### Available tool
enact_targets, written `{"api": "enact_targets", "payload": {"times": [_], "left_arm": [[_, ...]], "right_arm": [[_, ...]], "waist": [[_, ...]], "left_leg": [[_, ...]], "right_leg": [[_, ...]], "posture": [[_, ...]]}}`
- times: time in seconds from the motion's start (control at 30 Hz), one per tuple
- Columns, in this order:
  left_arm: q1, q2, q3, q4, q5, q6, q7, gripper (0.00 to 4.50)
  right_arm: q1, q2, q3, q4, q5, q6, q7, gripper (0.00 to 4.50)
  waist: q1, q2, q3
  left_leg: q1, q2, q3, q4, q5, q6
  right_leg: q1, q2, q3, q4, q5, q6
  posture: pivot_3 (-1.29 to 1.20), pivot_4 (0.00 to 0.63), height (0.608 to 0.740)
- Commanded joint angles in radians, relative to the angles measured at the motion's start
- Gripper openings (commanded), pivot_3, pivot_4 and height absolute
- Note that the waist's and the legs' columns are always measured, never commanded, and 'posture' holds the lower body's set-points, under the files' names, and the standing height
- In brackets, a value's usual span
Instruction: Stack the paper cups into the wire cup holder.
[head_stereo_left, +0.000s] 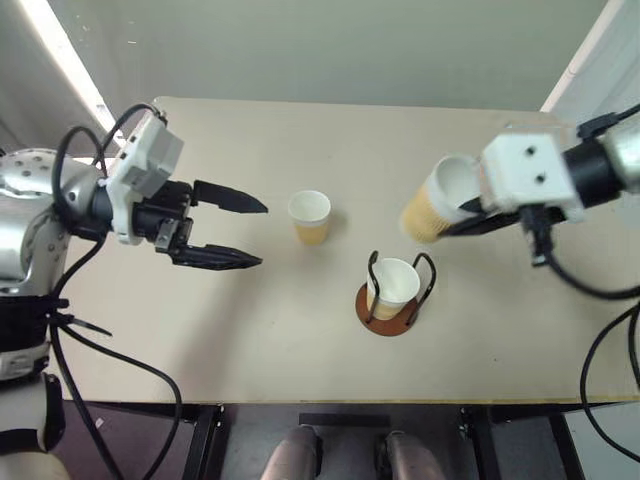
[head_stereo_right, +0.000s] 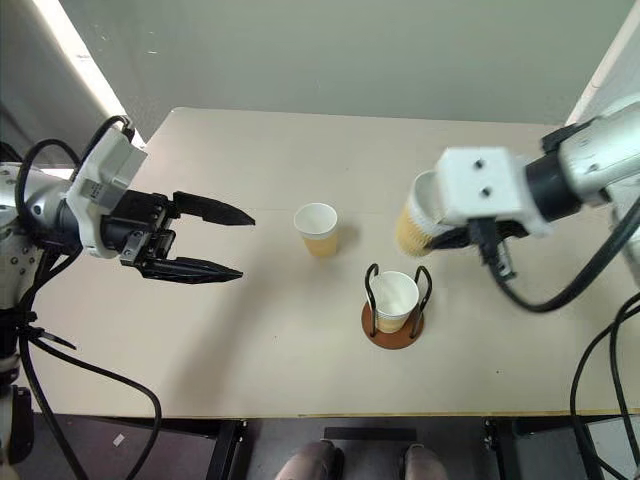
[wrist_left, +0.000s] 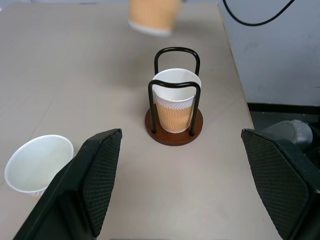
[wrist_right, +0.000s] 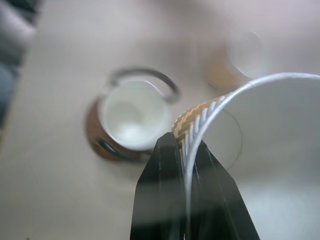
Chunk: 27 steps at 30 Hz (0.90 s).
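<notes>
One paper cup (head_stereo_left: 393, 285) stands inside the wire cup holder (head_stereo_left: 385, 320) at the table's front middle. A second paper cup (head_stereo_left: 310, 216) stands upright by itself, a little left of and behind the holder. My right gripper (wrist_right: 185, 146) is shut on the rim of a third paper cup (head_stereo_left: 435, 205). It holds that cup tilted in the air, just right of and above the holder. My left gripper (head_stereo_left: 255, 235) hovers over the left of the table, open and empty, its fingers pointing right toward the loose cup.
The beige table (head_stereo_left: 200, 330) ends in a front edge close below the holder and a right edge near my right arm. Black cables hang off both arms beside the table.
</notes>
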Motion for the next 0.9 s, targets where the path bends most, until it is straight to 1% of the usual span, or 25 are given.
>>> {"api": "enact_targets", "payload": {"times": [0.03, 0.23, 0.6, 0.9], "left_arm": [[-0.041, -0.004, -0.010, 0.019, 0.016, -0.027, -0.022, 4.12], [-0.060, -0.014, -0.022, 0.036, 0.025, -0.035, -0.033, 4.12], [-0.067, -0.020, -0.022, 0.019, 0.020, -0.021, -0.022, 4.12], [-0.067, -0.031, -0.021, 0.026, 0.024, -0.023, -0.015, 4.12]], "right_arm": [[-0.035, 0.008, 0.035, -0.010, -0.032, -0.034, 0.014, 0.04], [-0.038, 0.025, 0.076, 0.030, -0.090, -0.119, 0.026, 0.04], [-0.039, 0.059, 0.108, -0.015, -0.074, -0.124, 0.066, 0.04], [-0.016, 0.094, 0.175, 0.040, -0.163, -0.229, 0.066, 0.04]], "waist": [[0.000, 0.000, 0.000], [-0.002, 0.000, 0.000], [-0.003, 0.000, 0.000], [-0.004, 0.000, 0.000]], "left_leg": [[0.000, 0.000, 0.000, 0.000, 0.000, 0.000], [0.000, 0.000, 0.000, 0.000, 0.000, 0.000], [-0.001, 0.000, 0.000, 0.000, 0.000, 0.000], [-0.001, 0.000, -0.001, 0.000, 0.000, 0.000]], "right_leg": [[0.000, 0.000, 0.000, 0.001, 0.000, 0.000], [-0.001, 0.000, 0.000, 0.001, 0.000, 0.000], [-0.001, 0.000, 0.000, 0.000, 0.000, 0.000], [-0.001, 0.000, 0.000, 0.001, 0.000, 0.000]], "posture": [[0.00, 0.150, 0.740], [0.00, 0.150, 0.740], [0.00, 0.150, 0.740], [0.00, 0.150, 0.740]]}}
